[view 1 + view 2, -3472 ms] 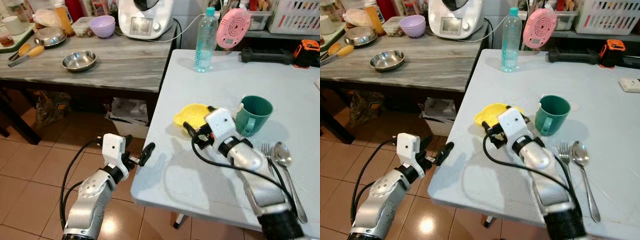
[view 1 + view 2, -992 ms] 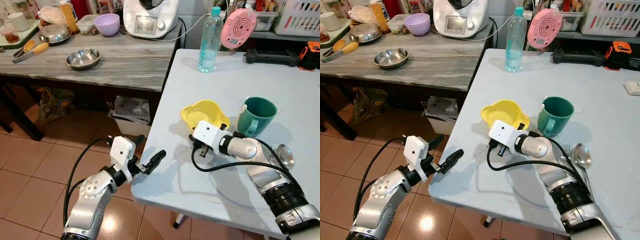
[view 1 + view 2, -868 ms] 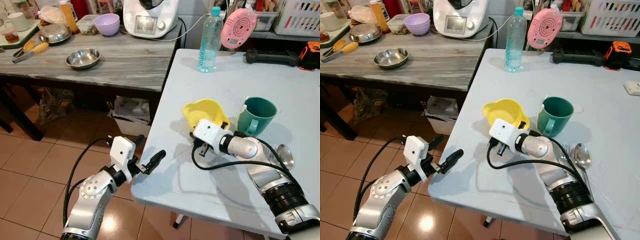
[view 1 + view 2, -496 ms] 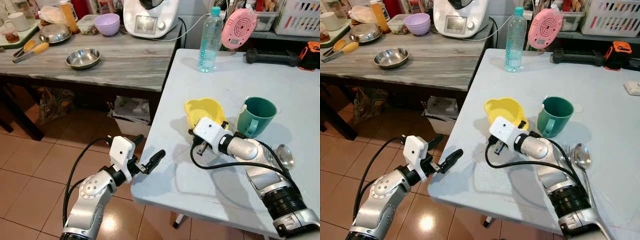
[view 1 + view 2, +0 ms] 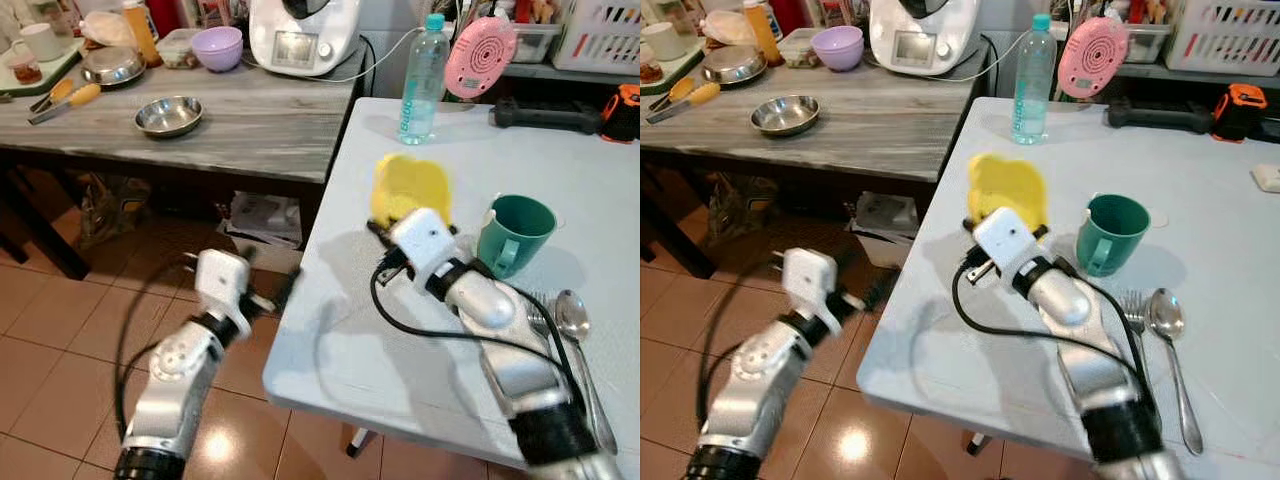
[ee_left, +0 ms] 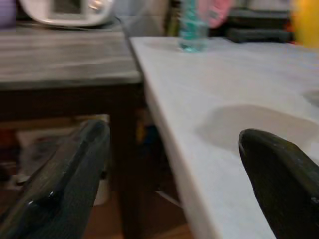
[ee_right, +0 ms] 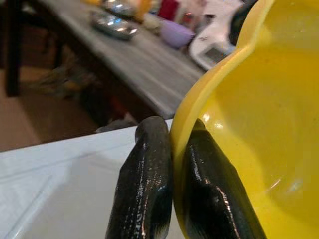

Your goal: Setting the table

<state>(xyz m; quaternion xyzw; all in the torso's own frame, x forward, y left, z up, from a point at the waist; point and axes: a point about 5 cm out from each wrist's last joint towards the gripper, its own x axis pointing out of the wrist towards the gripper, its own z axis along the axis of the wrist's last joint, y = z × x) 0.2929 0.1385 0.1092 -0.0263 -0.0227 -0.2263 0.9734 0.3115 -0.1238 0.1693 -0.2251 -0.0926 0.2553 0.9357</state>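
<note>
Left gripper (image 6: 174,164) held off white table (image 5: 400,350) edge, 2 fingers spread apart. Right gripper (image 7: 172,184) clamped on yellow bowl (image 5: 410,188) rim; bowl raised above table, tilted upright, beside green mug (image 5: 512,234).

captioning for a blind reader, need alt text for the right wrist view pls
The right gripper pinches the rim of a yellow bowl between its two black fingers, holding it above the pale table. Behind, blurred, a grey wooden counter carries a steel bowl, a purple bowl and a white appliance.
</note>
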